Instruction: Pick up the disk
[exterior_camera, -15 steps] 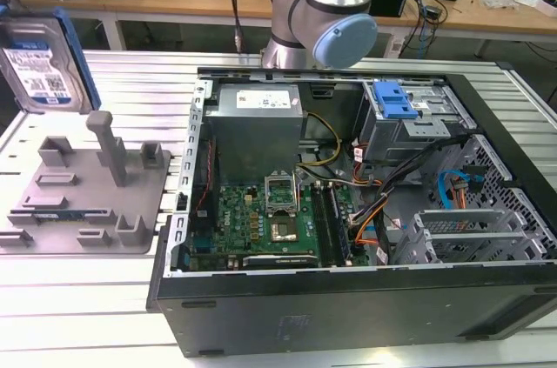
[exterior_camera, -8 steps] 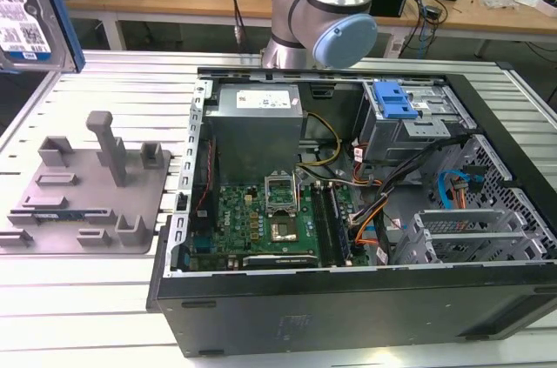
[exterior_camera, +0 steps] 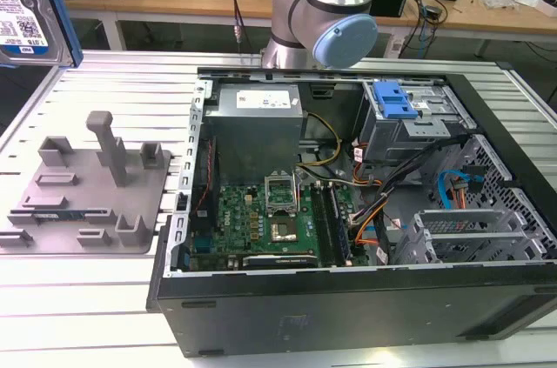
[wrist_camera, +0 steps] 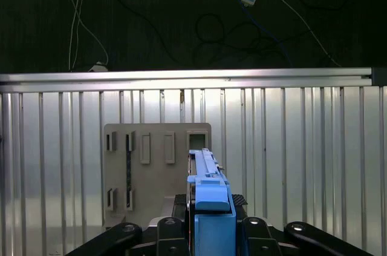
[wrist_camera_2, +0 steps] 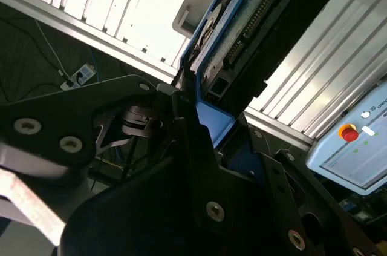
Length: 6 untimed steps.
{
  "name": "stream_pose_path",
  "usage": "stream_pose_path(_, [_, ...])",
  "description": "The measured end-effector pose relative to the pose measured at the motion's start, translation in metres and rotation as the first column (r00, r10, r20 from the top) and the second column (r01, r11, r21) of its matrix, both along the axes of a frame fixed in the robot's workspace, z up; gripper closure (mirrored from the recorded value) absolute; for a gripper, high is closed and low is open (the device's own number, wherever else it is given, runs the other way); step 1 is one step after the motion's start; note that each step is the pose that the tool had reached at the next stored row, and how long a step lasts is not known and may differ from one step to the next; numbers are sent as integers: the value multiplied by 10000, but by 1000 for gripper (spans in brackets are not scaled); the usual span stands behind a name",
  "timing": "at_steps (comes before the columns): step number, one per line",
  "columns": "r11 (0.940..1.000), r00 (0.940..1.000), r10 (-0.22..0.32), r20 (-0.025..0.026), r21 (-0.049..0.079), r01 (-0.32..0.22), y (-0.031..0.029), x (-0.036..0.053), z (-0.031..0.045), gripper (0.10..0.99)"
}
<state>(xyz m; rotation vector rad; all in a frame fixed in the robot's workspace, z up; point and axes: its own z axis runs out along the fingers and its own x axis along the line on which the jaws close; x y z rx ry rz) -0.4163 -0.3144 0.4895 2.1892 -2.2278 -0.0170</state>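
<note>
My jaws (wrist_camera_2: pixel 199 126) are clamped on the disk (wrist_camera_2: pixel 254 23), gripping its blue bracket (wrist_camera: pixel 208 198) edge-on, so it is already lifted clear. I'd keep the squeeze firm and the drive level. Well below the jaws sits the grey holder tray (wrist_camera: pixel 154 165) on the slatted counter (wrist_camera: pixel 302 147).
</note>
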Motion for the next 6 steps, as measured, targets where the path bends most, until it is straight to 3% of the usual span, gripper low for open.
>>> stream_pose_path(6, [10000, 10000, 0, 0, 0, 0, 0, 0, 1, 718])
